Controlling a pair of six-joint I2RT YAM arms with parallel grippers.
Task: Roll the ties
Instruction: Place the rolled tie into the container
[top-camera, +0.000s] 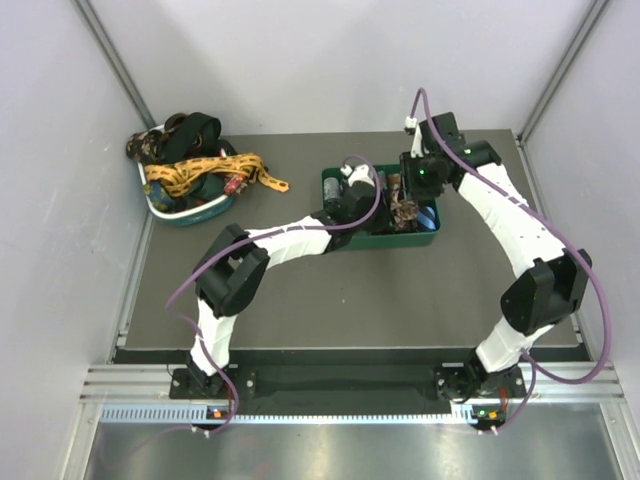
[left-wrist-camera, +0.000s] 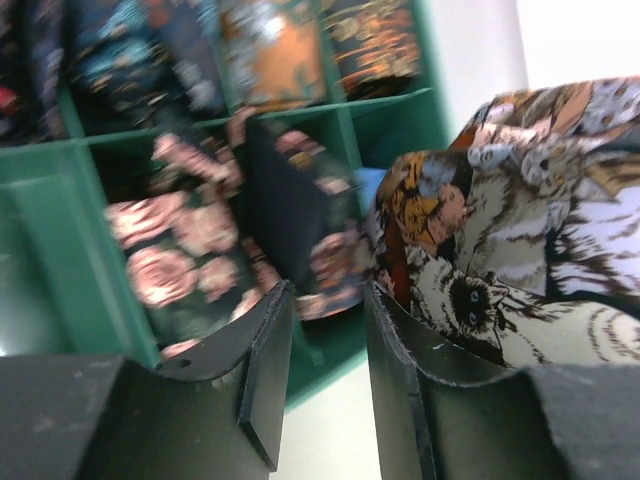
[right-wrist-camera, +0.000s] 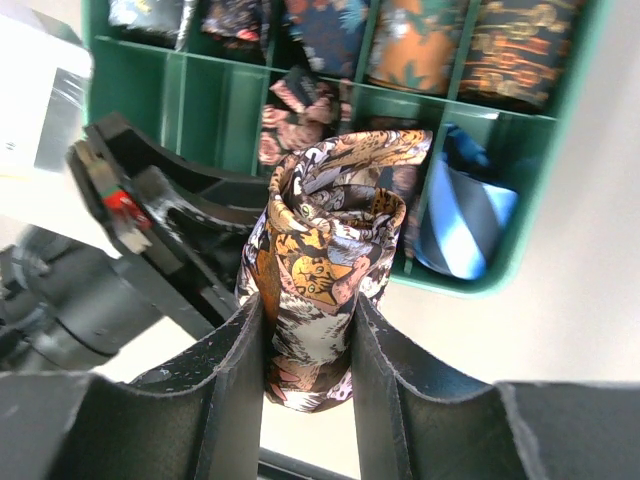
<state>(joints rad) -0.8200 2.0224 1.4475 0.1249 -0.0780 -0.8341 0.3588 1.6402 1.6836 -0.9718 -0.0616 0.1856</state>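
My right gripper (right-wrist-camera: 307, 305) is shut on a tight roll of cat-patterned tie (right-wrist-camera: 325, 230) and holds it upright well above the green compartment tray (right-wrist-camera: 500, 275). That same roll (left-wrist-camera: 520, 230) lies just outside the right finger of my left gripper (left-wrist-camera: 328, 300), which is open with nothing between its jaws. From above, both grippers meet over the tray (top-camera: 385, 243), the left one (top-camera: 352, 190) near the middle and the right one (top-camera: 408, 195) over its right part. Rolled ties fill several compartments, among them a rose-patterned one (left-wrist-camera: 190, 240) and a blue striped one (right-wrist-camera: 465, 215).
A teal basket (top-camera: 190, 212) at the back left of the table holds a loose pile of ties (top-camera: 185, 140), with a yellow one (top-camera: 215, 170) trailing out to the right. Purple cables run along both arms. White walls close in the table's sides.
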